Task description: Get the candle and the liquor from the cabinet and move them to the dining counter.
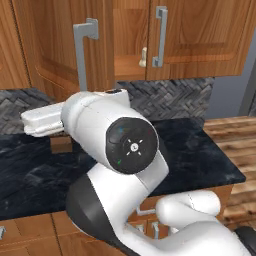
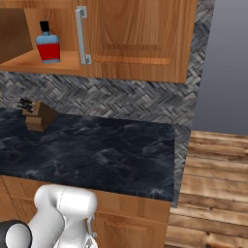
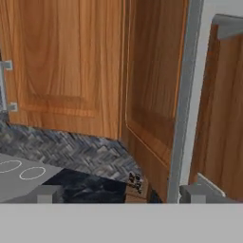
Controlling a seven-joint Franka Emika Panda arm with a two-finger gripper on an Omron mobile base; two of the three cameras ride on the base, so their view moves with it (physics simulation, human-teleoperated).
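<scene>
Beside swung-out cabinet (image 3: pixel 152 95) door edge — claw (image 3: pixel 123 192) spread wide, unladen; liquor (image 2: pixel 48 43) on shelf.

My hand faces the cabinet (image 3: pixel 156 95), whose door stands swung open before me. Inside, on its shelf, the liquor (image 2: pixel 48 44) stands left of the candle (image 1: pixel 143 56). Below lies the counter (image 2: pixel 106 155), with the knife block (image 2: pixel 38 116) at its back, left, under the shelf.
</scene>
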